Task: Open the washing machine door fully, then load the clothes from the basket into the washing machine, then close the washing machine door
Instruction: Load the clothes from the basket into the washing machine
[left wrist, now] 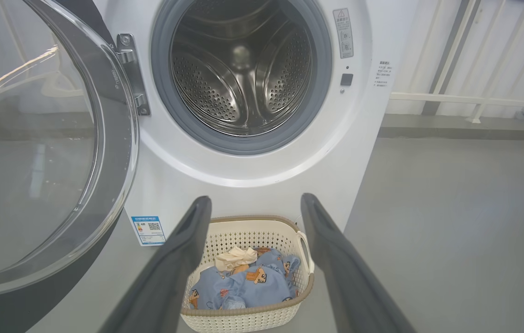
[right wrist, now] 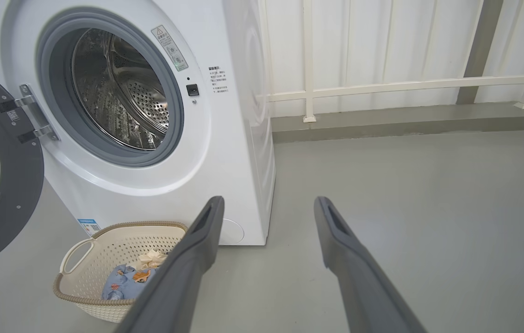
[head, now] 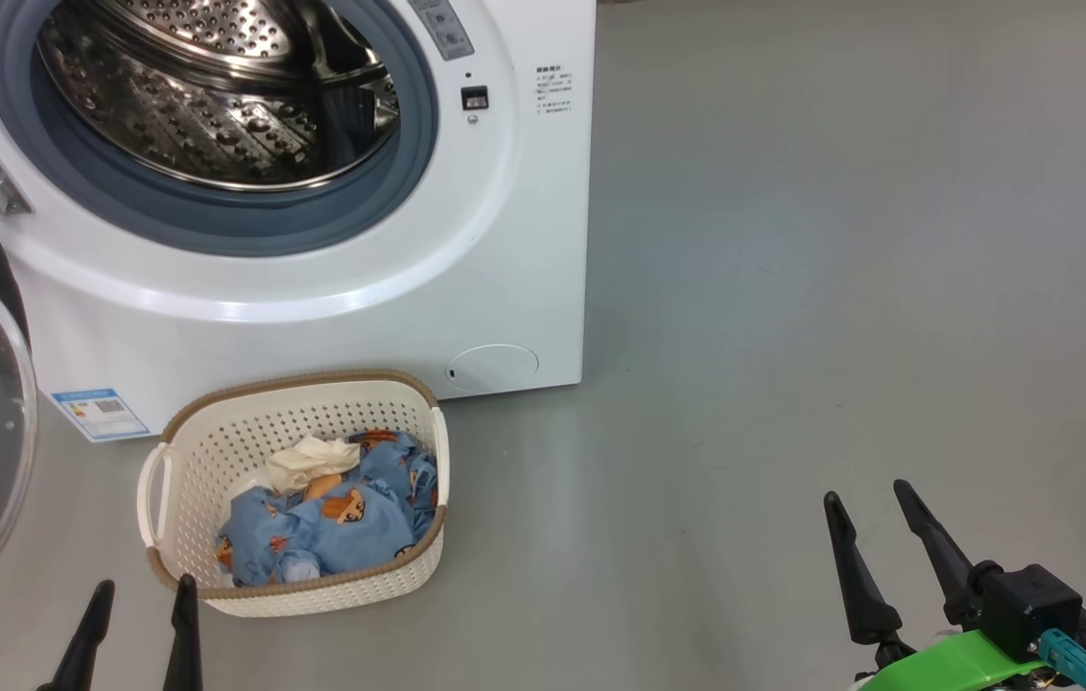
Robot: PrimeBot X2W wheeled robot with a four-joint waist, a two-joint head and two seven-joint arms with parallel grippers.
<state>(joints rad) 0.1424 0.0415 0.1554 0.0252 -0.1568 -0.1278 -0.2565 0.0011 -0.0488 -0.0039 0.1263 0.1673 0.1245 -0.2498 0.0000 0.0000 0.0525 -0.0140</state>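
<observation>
Floor (head: pixel 792 288): smooth grey, matt with a faint sheen, one continuous surface under the machine and out to the right. In the right wrist view I logged a low grey kerb at the back. Above it were a white railing (right wrist: pixel 382 85) and pale ribbed wall panels (right wrist: pixel 359 37).

The washing machine (head: pixel 313 326) stood on this floor. The washing machine door (left wrist: pixel 35 162) was swung wide on its hinge (left wrist: pixel 132 74), at the left of the head view. The basket (head: pixel 217 451) sat on the floor just in front of the machine, below the opening. The clothes (head: pixel 342 528) lay heaped inside it: light blue printed fabric with a cream-white cloth (head: pixel 313 461) on top, toward the machine.

Left gripper (head: pixel 146 582): fingers spread wide, gripping nothing, near the basket's near left corner.
Right gripper (head: pixel 864 489): fingers spread wide, gripping nothing, over the floor well apart from the basket.

Hidden or unclear:
- The door was cut off by the left frame edge in the head view, and the machine's top was cropped in every view.
- The lower front of the drum (left wrist: pixel 243 69) was masked by the grey gasket (left wrist: pixel 160 92).
- The printed notes on the machine front were too small to read.
- The lower layers of the pile were covered, so I could not separate individual garments.
- I could not tell whether the left gripper's inner finger touched the basket rim.
</observation>
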